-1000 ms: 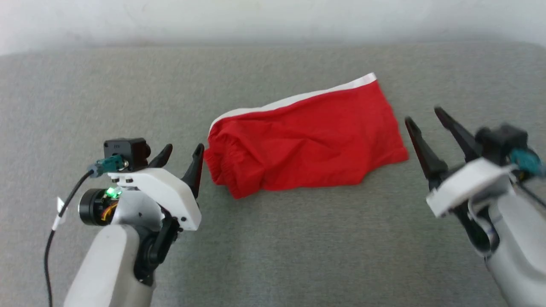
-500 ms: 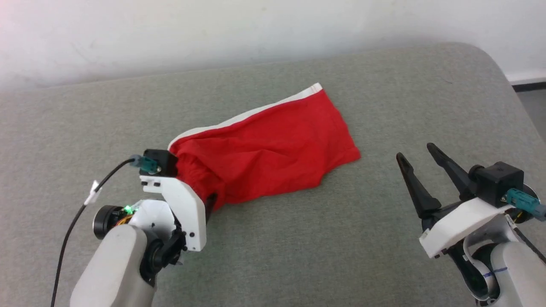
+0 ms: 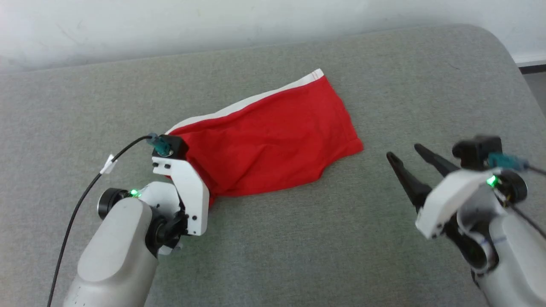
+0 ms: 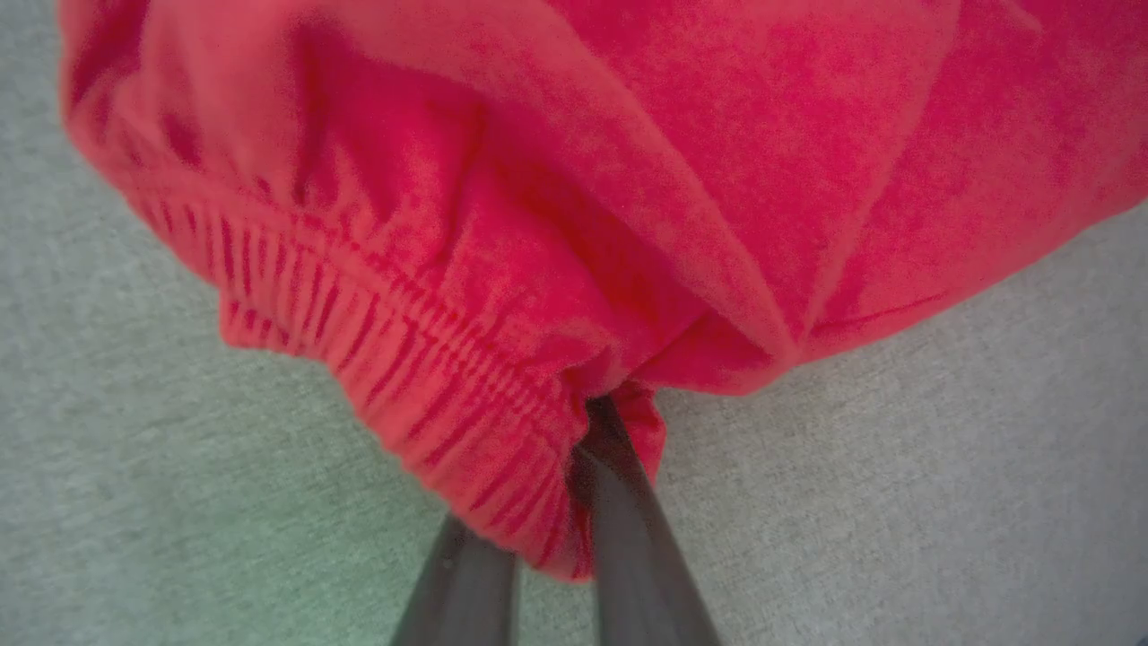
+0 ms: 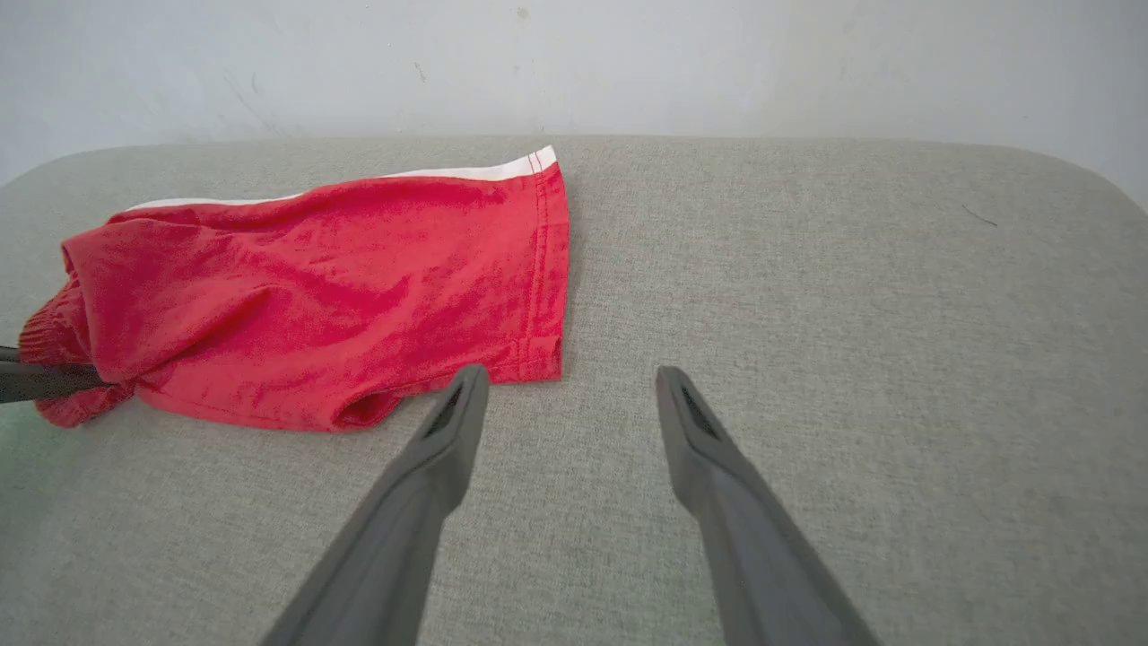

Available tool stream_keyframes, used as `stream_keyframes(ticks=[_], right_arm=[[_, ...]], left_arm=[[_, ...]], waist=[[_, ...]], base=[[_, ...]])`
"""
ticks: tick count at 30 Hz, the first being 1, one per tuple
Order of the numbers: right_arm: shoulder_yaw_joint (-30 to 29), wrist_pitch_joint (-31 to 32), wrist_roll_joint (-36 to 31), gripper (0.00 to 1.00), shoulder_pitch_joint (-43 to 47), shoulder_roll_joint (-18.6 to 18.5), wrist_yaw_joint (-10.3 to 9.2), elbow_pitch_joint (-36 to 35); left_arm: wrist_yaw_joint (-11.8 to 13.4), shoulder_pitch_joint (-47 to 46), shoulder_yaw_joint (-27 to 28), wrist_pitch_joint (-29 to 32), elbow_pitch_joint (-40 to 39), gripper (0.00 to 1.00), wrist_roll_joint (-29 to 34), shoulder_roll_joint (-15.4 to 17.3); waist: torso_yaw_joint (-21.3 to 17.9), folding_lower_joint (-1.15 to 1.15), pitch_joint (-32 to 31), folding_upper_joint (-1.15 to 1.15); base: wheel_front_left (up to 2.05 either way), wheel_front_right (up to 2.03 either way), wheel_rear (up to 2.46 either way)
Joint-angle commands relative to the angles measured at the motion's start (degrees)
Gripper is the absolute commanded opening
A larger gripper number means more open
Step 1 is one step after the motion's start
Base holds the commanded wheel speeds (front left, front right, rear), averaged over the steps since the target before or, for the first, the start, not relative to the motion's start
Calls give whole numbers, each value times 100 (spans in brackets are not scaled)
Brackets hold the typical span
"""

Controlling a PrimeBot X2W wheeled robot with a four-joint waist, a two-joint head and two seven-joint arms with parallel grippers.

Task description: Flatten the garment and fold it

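The left gripper (image 4: pixel 549 538) pinches the gathered waistband (image 4: pixel 395 359) of the red shorts (image 4: pixel 628 179), its fingertips buried in the folds (in the head view the white wrist housing (image 3: pixel 190 192) covers them). The shorts run off the left wrist view's top and right edges, softly blurred. The right forearm (image 3: pixel 512 273) is cut by the head view's lower right corner.

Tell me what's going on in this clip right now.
The left gripper is clamped on the red shorts at their gathered waistband. The right gripper stands open a little way off the leg hem, touching nothing. The shorts lie rumpled on the grey padded surface, not yet flattened or folded.
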Motion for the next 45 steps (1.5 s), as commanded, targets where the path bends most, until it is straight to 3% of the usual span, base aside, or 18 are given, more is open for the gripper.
stream_keyframes(ticks=[1,12,20,23,29,35,40,45], right_arm=[[60,77,85,100,-240,-5,-4,145],[992,1342,941,100,-2191,30,-4,2415],[1651,2426,1579,100,-2589,96,-4,3653],[1815,2801,1859,0,-2569,136,-4,3835],[2010,2533,2212,0,-2714,17,-4,3437],[2148,1951,2374,0,-2541,-488,-4,2582],[2254,1655,2392,0,-1742,-857,-4,1663],[2094,1456,2255,0,-502,-919,-4,859]], left_arm=[[-72,338,-219,100,345,0,-66,-184],[-132,20,-216,-461,-291,0,-28,-334],[-104,51,-243,-650,-811,0,-3,-344],[-107,127,-244,-669,-890,0,-40,-330],[-110,262,-184,-735,-1142,0,-84,-198],[-24,488,-41,-813,-1527,0,-96,24],[95,1050,101,-776,-1803,0,-228,232],[265,1849,198,-708,-1987,0,-403,374]], waist=[[80,0,59,0],[700,0,449,0],[922,0,564,0],[921,0,508,0],[831,0,289,0],[760,0,-94,0],[572,0,-457,0],[330,0,-731,0]], base=[[0,0,0],[0,0,0],[0,0,0],[0,0,0],[0,0,0],[0,0,0],[0,0,0],[0,0,0]])
